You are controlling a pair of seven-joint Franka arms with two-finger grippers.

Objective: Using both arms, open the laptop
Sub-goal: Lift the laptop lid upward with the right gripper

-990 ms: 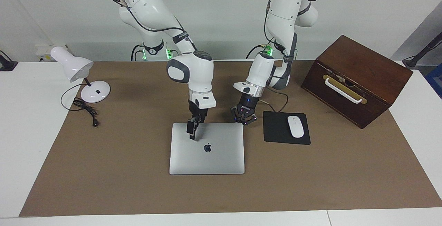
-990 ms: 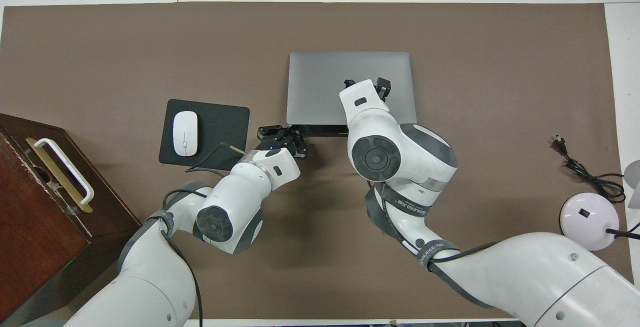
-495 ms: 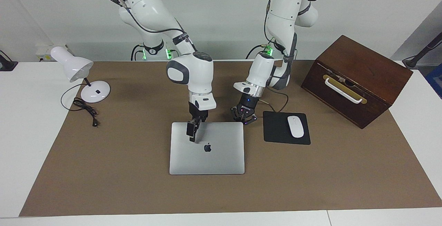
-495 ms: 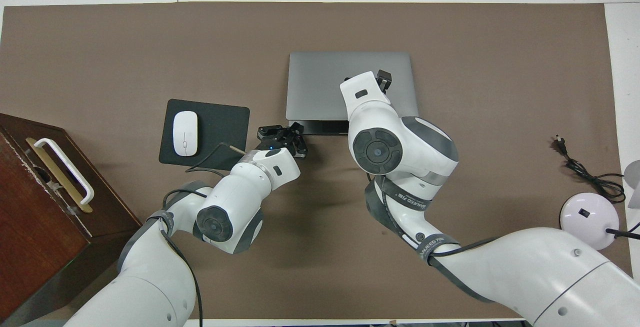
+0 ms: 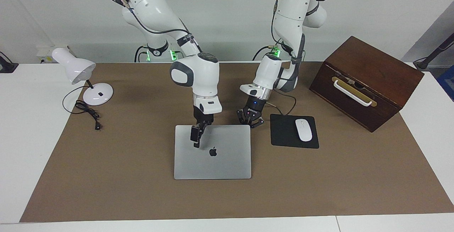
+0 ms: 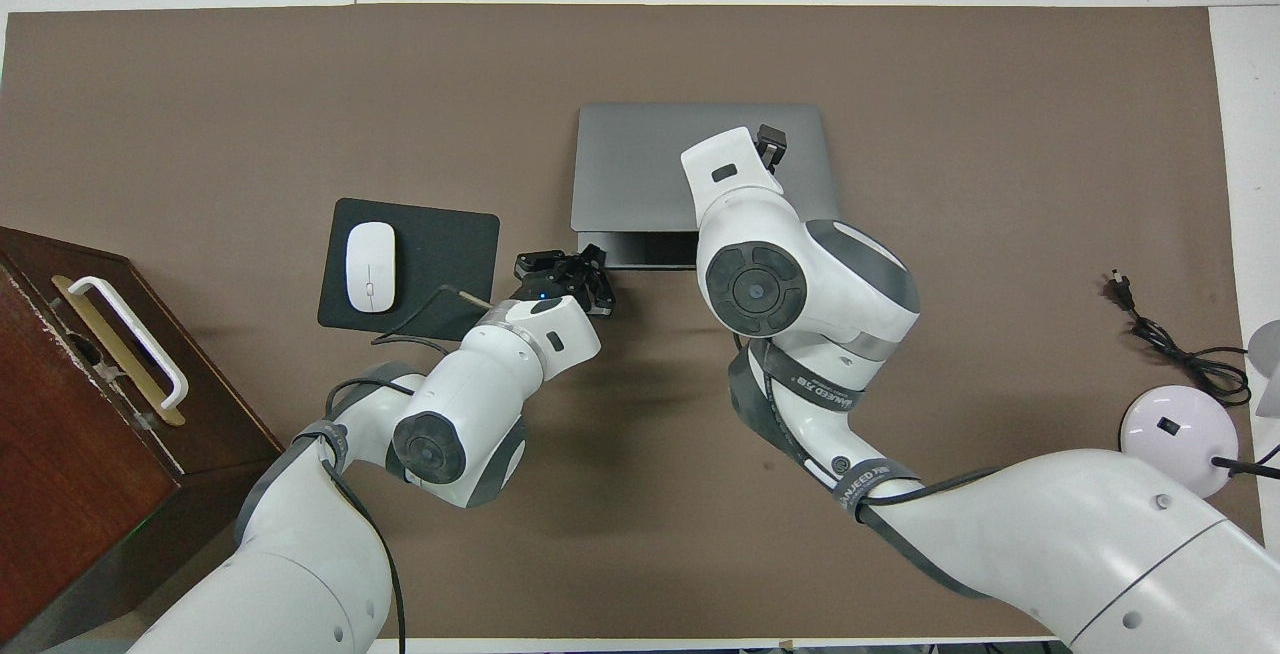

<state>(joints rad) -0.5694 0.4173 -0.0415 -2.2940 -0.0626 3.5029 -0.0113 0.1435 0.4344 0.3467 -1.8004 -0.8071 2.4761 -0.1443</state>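
laptop (image 5: 212,161): on the brown mat, middle of the desk, beside the mouse pad (image 5: 283,136); logo side up. Overhead shows a dark slot along its edge nearest me, so the lid reads as just cracked at that edge.
left tool (image 5: 251,122): fingertips pinched together, holding nothing, down at the laptop's corner nearest me, on the mouse pad side. Looks to be pressing the base edge; contact itself I cannot confirm.
right tool (image 5: 196,139): fingers spread wide, gripping nothing, over the lid between the logo and the edge nearest me. Whether a fingertip hooks the lid edge, cannot tell.
step: early lift, 1 arm steadying, 1 arm raising the lid. Lid barely up, nearly all of the opening left.
next move: my guess, right tool carries the lid edge up and away from me in an arc about the hinge; left tool keeps pinning the base so it does not tip or slide.
watch: slim lid, smooth metal, fingertip may slip off.
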